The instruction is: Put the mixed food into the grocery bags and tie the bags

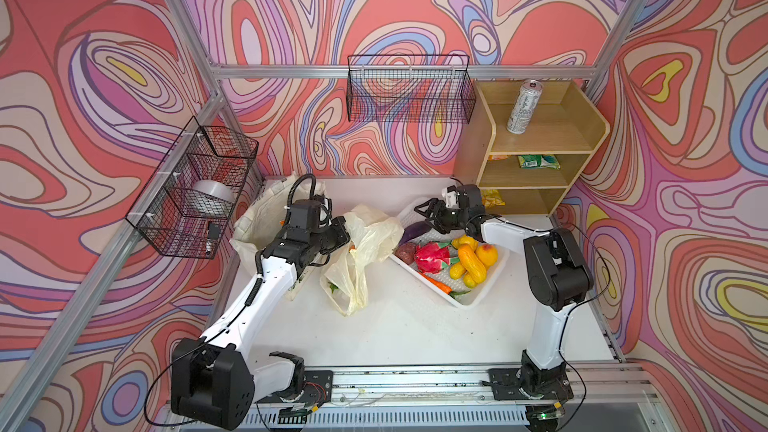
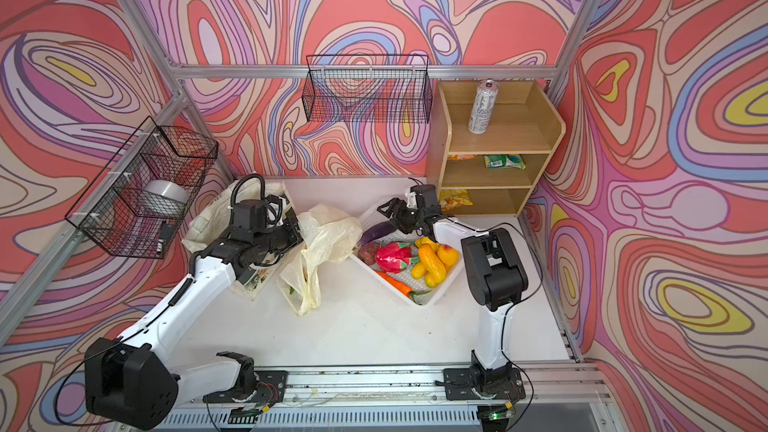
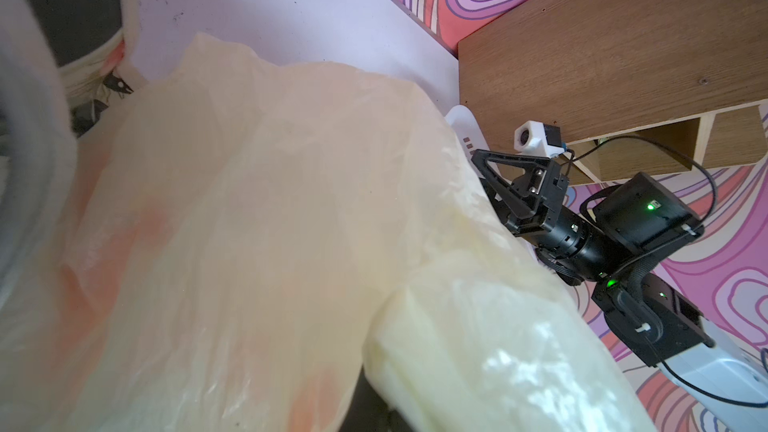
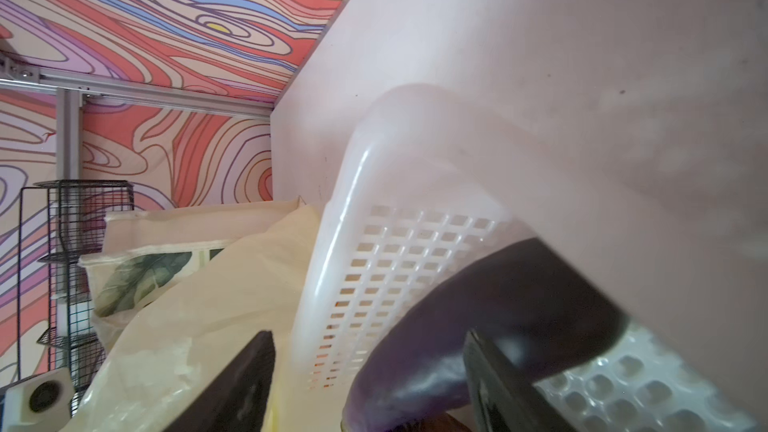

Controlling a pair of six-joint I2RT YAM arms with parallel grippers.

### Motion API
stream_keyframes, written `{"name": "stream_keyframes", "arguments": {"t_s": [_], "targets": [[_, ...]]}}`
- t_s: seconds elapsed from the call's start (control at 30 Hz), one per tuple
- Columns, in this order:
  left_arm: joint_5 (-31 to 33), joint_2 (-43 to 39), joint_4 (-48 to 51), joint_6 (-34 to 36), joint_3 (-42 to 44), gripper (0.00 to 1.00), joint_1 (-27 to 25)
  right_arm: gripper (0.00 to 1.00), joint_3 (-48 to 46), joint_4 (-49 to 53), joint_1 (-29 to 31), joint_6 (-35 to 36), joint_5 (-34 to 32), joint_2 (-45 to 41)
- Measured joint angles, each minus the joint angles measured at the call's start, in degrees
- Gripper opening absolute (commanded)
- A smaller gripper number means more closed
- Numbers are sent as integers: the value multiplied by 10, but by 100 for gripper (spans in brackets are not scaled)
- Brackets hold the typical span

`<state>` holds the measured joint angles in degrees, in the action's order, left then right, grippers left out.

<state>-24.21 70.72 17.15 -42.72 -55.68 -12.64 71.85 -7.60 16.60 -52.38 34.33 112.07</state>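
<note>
- Picking eggplant (image 1: 415,231) from basket's (image 1: 482,297) far corner.
- Right gripper (image 1: 428,218) spread, straddling it, not closed.
- Left gripper (image 1: 343,229) clamped on plastic bag (image 1: 376,231), mid-table, mouth raised.
- Next: close, lift, drop into bag.

One tote (image 1: 248,220), one plastic bag (image 1: 374,231), one can (image 1: 524,106), two wire baskets (image 1: 409,89)

Plastic bag (image 1: 368,238) hides tips of left end effector (image 1: 344,233); eggplant (image 4: 478,317) cut by edge
</note>
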Motion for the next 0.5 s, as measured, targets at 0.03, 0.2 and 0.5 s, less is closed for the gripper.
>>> {"name": "stream_keyframes", "arguments": {"t_s": [0.03,0.2,0.5], "targets": [[0,0,0,0,0,0,0,73,-1,-5,0,-2,2,0],[0,0,5,0,0,0,0,74,-1,43,0,5,-7,-5],[0,0,6,0,0,0,0,84,14,232,0,9,-55,-42]]}}
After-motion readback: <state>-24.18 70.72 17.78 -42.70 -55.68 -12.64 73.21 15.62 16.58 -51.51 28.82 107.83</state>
